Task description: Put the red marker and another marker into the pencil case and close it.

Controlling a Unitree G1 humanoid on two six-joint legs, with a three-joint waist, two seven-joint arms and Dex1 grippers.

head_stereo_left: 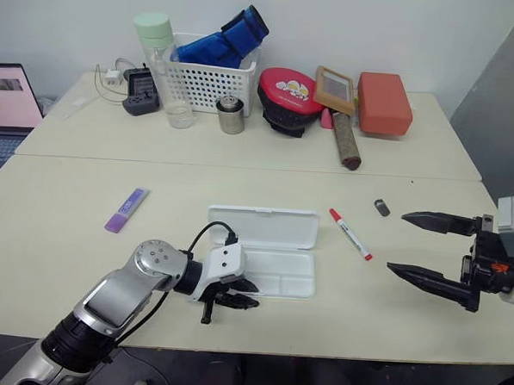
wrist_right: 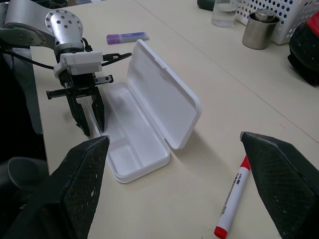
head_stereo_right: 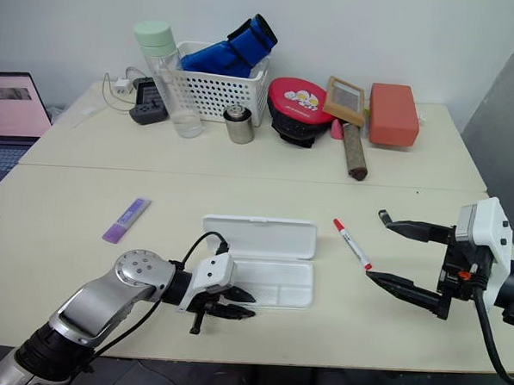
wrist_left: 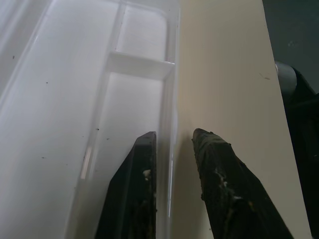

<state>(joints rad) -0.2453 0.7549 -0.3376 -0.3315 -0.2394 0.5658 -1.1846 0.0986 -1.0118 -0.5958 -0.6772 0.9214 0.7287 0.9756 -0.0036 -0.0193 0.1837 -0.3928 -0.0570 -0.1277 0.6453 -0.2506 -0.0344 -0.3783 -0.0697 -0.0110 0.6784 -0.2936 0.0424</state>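
Observation:
The pencil case lies open mid-table, its lid tilted up behind the divided tray. My left gripper is at the tray's near left corner. Its fingers stand slightly apart astride the tray's near wall, one inside the tray and one on the table outside; it is open. The red marker lies just right of the case. My right gripper hovers wide open to the right of it, holding nothing. The other marker, a purple highlighter, lies on the table far left of the case.
Along the back stand a white mesh basket with a blue item, a clear bottle, a metal cup, a red and black pouch, a brush and an orange box. A small grey object lies beyond the red marker.

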